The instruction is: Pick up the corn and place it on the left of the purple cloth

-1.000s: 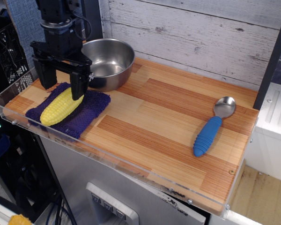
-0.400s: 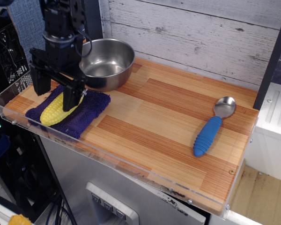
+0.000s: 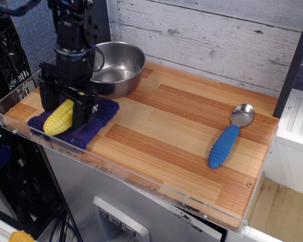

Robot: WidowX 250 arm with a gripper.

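- End effector [image 3: 64, 107] has come down since 0.4 s ago; fingers now straddle the corn [image 3: 59, 117], grip closure indeterminate.
- Corn lies on the purple cloth [image 3: 96, 121], unmoved, just beside the steel bowl [image 3: 117, 66].

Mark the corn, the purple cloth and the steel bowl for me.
corn [image 3: 58, 120]: main camera view, on the exposed lower end of the cob.
purple cloth [image 3: 102, 113]: main camera view, on its right part beside the gripper.
steel bowl [image 3: 122, 80]: main camera view, on the front outer wall.
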